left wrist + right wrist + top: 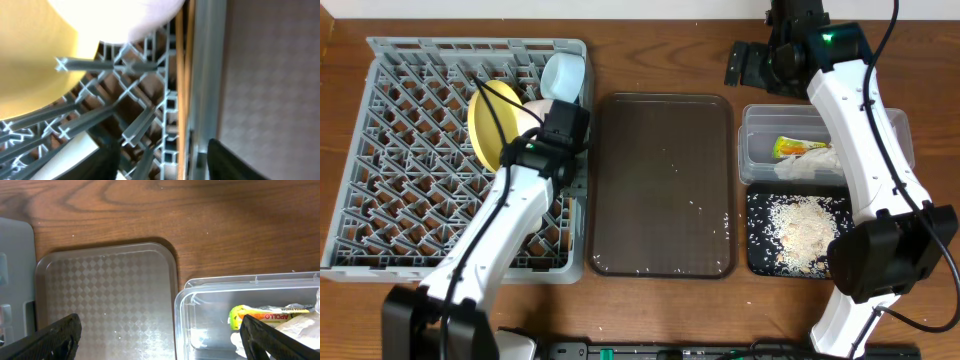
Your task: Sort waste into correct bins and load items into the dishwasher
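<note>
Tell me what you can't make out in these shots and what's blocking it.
1. Chopsticks: left wrist view, both ends run off the frame.
2. White bowl: overhead, mostly covered by the left arm.
3. Tissue: right wrist view, cut by the right edge.
4. Black tray: overhead, one corner behind the right arm.
5. Left claw: left wrist view, only fingertips show, at the bottom edge.

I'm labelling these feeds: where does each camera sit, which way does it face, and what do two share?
Overhead: above the table, facing down on dish rack, brown tray, clear tub, black tray; left arm, right arm show.
Left wrist: close over the rack's edge, on yellow plate and chopsticks; left tool at bottom.
Right wrist: high, facing down on tray corner and tub; right tool at bottom.
Shared: overhead and right wrist show tray and tub.
</note>
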`<control>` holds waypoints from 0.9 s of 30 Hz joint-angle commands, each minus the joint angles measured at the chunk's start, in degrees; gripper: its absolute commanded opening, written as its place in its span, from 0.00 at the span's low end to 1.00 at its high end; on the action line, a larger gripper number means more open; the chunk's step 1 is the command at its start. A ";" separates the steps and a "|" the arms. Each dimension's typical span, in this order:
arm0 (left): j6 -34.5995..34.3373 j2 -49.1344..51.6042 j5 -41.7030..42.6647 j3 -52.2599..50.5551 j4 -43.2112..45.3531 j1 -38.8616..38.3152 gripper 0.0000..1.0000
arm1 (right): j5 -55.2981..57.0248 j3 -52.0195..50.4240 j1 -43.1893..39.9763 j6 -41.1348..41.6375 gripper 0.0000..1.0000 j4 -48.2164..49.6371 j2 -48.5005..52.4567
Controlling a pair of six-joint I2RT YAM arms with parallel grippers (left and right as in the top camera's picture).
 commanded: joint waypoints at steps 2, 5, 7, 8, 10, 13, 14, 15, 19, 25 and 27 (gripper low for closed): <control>-2.19 -5.46 -0.15 -0.13 2.62 0.02 0.63 | 0.59 -0.17 0.31 -0.76 0.99 -0.04 0.15; -8.07 -7.87 -0.33 -0.13 3.80 0.98 0.64 | 0.59 -0.17 0.31 -0.76 0.99 -0.04 0.15; -11.04 -9.16 -0.33 -0.15 4.26 1.97 0.73 | 0.59 -0.17 0.31 -0.76 0.99 -0.04 0.15; -13.05 -10.10 -0.31 -0.15 4.79 2.80 0.81 | 0.59 -0.17 0.31 -0.76 0.99 -0.04 0.15; -13.42 -10.47 -0.28 -0.15 4.70 2.99 0.84 | 0.59 -0.17 0.31 -0.76 0.99 -0.04 0.15; -13.42 -10.40 -0.28 -0.15 4.74 2.99 0.85 | 0.70 -0.17 0.13 -0.74 0.99 -0.04 0.68; -13.42 -10.40 -0.28 -0.15 4.74 2.99 0.86 | 0.63 -0.17 -0.09 -0.76 0.99 -0.02 0.79; -13.42 -10.40 -0.28 -0.15 4.74 2.99 0.86 | 0.66 -0.20 -0.13 -0.76 0.99 -0.04 0.79; -13.42 -10.40 -0.28 -0.15 4.74 2.99 0.87 | 0.63 -0.20 -0.09 -0.76 0.99 -0.04 0.79; -13.42 -10.40 -0.28 -0.15 4.74 2.99 0.93 | 0.79 -0.20 0.04 -0.76 0.99 -0.04 -1.33; -13.42 -10.40 -0.28 -0.15 4.74 2.99 0.93 | 0.79 -0.20 0.37 -0.76 0.99 -0.04 -3.67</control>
